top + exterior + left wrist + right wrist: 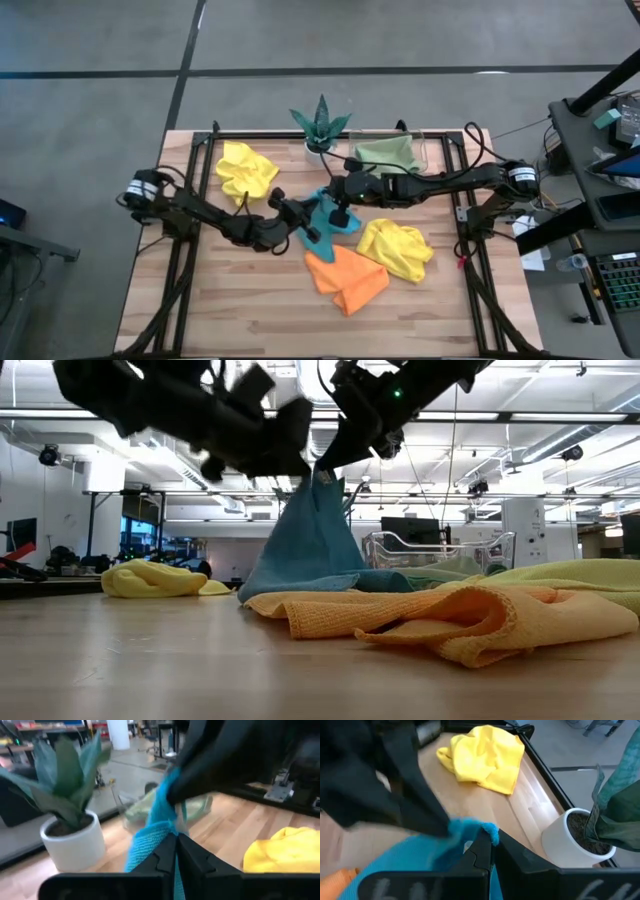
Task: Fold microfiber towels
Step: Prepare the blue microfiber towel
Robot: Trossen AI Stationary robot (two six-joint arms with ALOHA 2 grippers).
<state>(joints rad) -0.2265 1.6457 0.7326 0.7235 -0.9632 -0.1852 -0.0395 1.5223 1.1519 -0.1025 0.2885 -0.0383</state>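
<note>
Hanging in a peak above the middle of the tabletop, the sky blue towel is pinched at its top by both grippers, while its lower edge trails on the wood. The left gripper is seen pressed together on a fold of the blue cloth, just beside the right gripper, which is likewise clamped on an edge of the same cloth. The orange towel is spread crumpled on the near side of the blue one, touching it, with a yellow towel just beside it to the right. A second yellow towel is bunched at the far left. The sage green towel is lying in the clear tray at the far edge, next to the potted plant.
</note>
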